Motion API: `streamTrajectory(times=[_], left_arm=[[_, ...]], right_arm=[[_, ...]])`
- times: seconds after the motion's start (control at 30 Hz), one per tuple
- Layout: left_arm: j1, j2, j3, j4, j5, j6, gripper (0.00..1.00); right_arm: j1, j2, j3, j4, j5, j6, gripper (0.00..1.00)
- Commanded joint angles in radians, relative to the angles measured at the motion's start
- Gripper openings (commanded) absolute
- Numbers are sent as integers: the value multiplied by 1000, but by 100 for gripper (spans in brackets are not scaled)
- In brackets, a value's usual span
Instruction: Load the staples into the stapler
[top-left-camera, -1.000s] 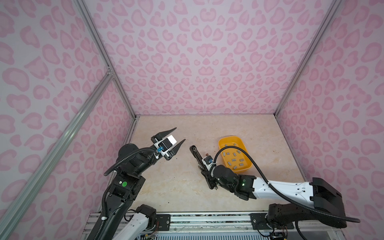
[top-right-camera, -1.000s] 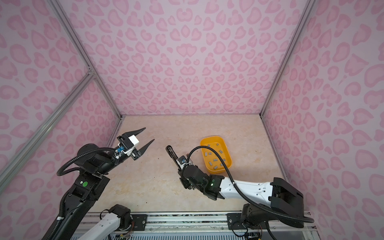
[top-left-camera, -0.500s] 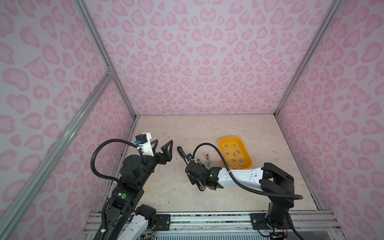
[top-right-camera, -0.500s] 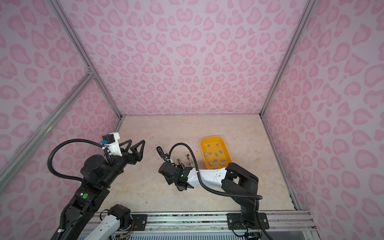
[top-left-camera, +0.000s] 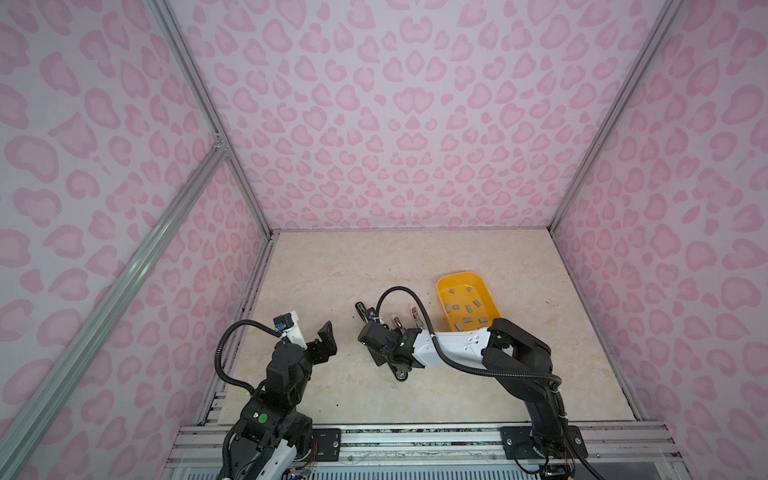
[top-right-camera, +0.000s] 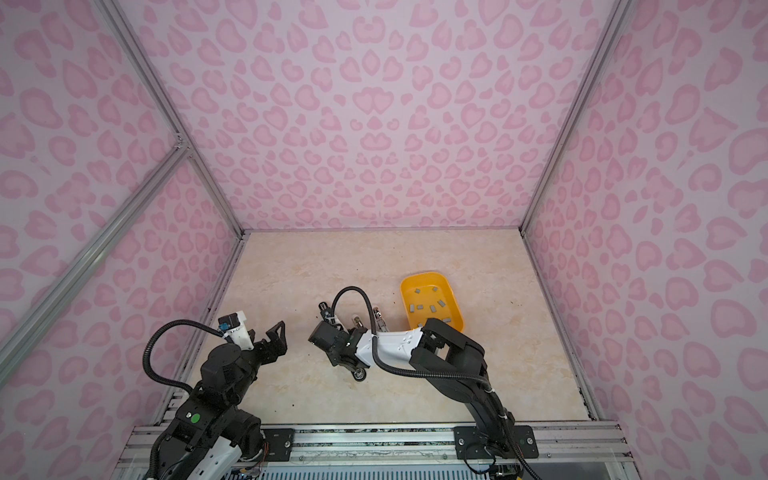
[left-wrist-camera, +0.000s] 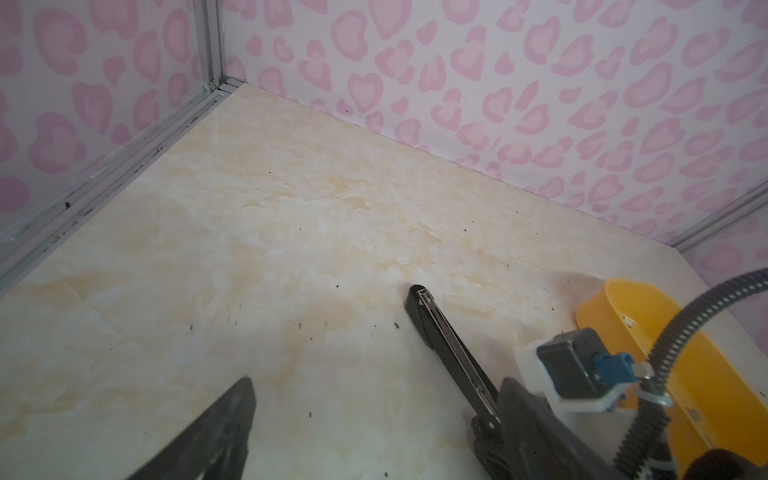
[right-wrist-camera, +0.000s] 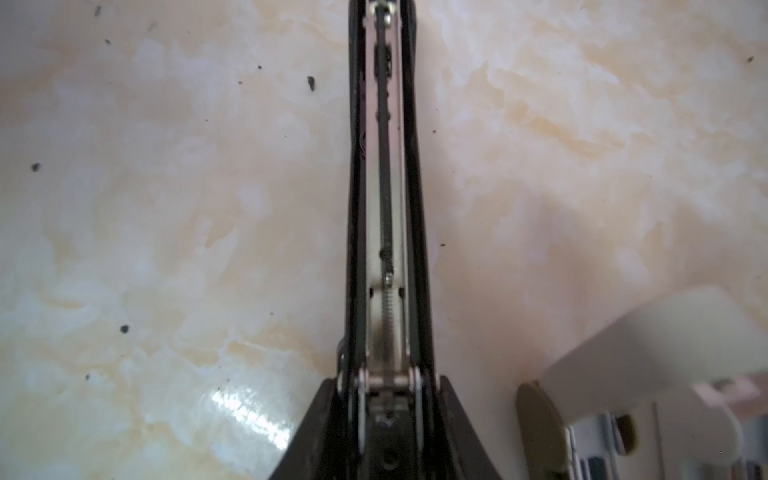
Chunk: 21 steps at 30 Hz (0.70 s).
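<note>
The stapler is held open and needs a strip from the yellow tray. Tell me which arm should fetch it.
Left. The left gripper is open and empty; the right gripper is shut on the stapler. The staples lie in the yellow tray on the right, so it would likely reach across.

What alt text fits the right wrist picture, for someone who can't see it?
An open black stapler, metal staple channel and spring exposed, stretches away from the right gripper, whose jaws clamp its hinge end. Under it, a beige marbled table.

Soft even light, blurry wrist-view foregrounds.
</note>
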Motion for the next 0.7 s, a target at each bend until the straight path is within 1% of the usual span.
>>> streamTrajectory(times=[0.0, 0.13, 0.2, 0.23, 0.4, 0.47, 0.57, 0.67], left_arm=[[2, -17, -18, -15, -116, -52, 96], [1, -63, -73, 12, -95, -72, 100], [1, -89, -117, 29, -85, -83, 99], [1, -97, -106, 12, -71, -83, 97], [1, -145, -116, 1, -64, -82, 98], [2, -159, -121, -2, -53, -80, 98], [0, -168, -126, -2, -30, -74, 96], [1, -166, -125, -2, -11, -70, 95]], right_arm=[[-1, 28, 20, 18, 9, 8, 9], [-1, 50, 27, 36, -6, 21, 22], [1, 46, 26, 33, -3, 22, 28], [4, 36, 24, 29, 9, 20, 32], [20, -73, -13, 18, 58, 5, 49], [25, -128, -38, 27, 62, 1, 53], [29, -224, -96, 50, 66, 8, 55], [34, -354, -177, 73, 110, 28, 53]])
